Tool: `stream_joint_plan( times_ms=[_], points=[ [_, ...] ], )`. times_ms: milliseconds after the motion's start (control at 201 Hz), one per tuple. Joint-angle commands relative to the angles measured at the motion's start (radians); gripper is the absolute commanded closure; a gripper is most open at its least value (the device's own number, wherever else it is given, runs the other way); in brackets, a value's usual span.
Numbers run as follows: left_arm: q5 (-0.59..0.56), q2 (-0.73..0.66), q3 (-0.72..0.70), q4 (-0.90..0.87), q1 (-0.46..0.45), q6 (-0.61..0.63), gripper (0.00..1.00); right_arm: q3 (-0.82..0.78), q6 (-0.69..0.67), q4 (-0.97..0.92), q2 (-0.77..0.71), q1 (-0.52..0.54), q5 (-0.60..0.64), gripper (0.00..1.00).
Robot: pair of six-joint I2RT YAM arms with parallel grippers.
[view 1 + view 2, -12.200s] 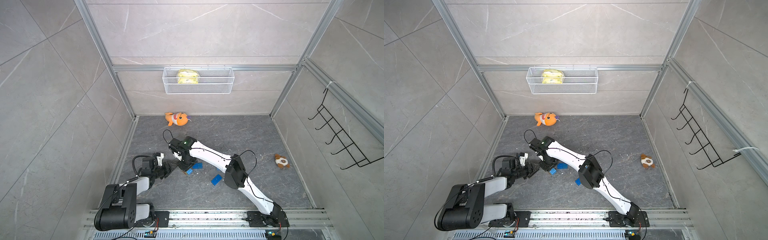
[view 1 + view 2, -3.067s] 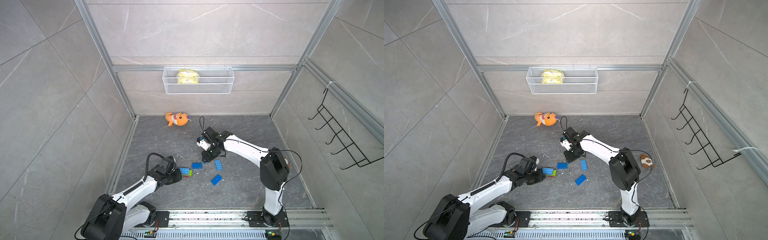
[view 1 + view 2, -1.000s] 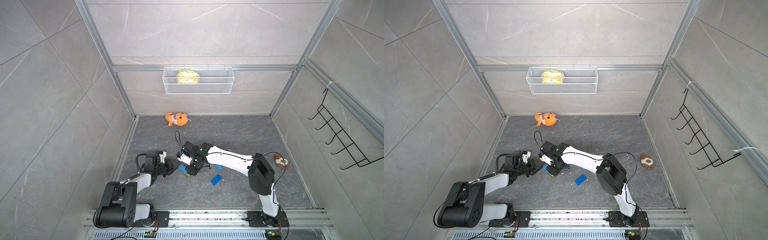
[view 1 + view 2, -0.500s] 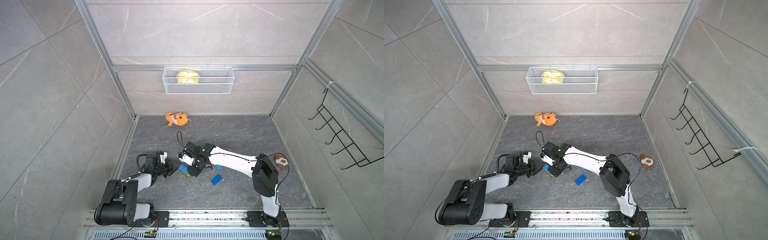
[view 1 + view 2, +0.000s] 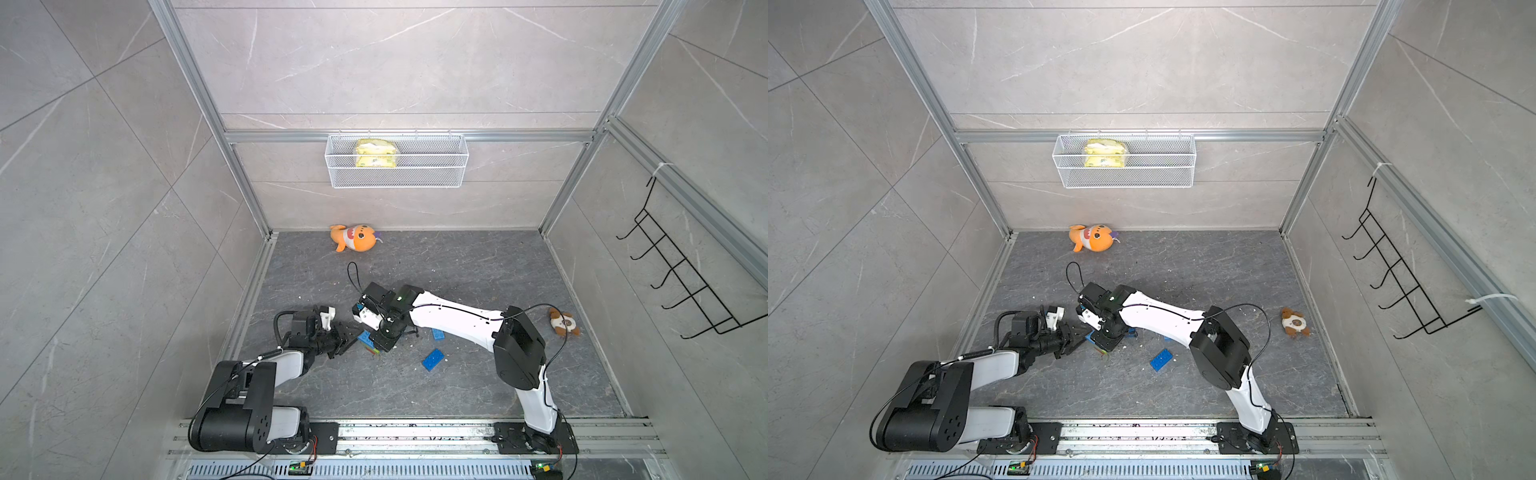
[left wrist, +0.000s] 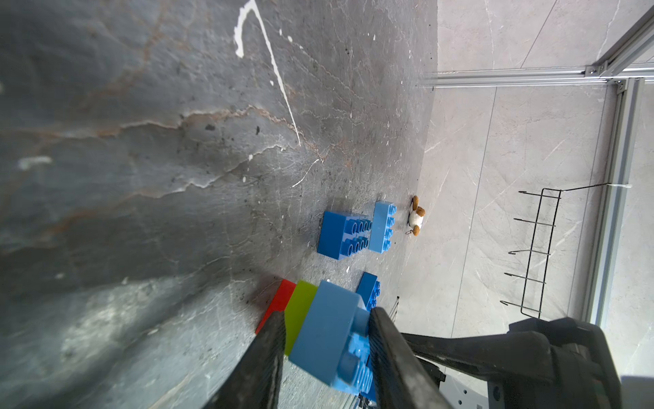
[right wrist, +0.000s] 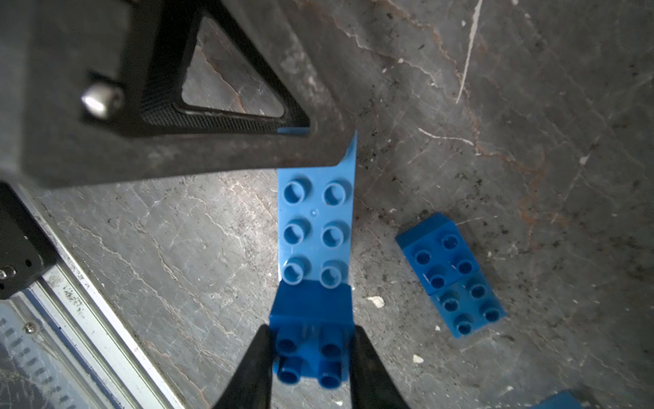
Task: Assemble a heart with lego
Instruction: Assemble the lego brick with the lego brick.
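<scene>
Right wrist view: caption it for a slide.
Right gripper holds a square blue brick on one end of the light-blue brick, left gripper gripping the other; a loose brick lies beside.

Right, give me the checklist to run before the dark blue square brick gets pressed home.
1. The left hand grips the stepped stack of red, lime-green and light blue plastic bricks: ok.
2. The right hand clamps the small dark blue square brick: ok.
3. That brick lined up over the end of the light blue oblong brick: ok.
4. Studs fully seated: cannot tell.
5. The loose dark blue oblong brick clear of both hands: ok.
</scene>
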Motion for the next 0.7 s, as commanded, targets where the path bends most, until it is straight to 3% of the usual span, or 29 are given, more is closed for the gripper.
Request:
stream_joint_plan(
  times_ms=[0,698],
  points=[
    [0.027,-0.018,-0.006,0.011,-0.004,0.0,0.59,-0.016,0.022,-0.018,-0.056,0.006,0.021,0.79],
    [0.029,-0.031,-0.014,0.011,-0.005,-0.003,0.6,0.004,0.022,-0.051,0.01,0.006,0.006,0.79]
  ],
)
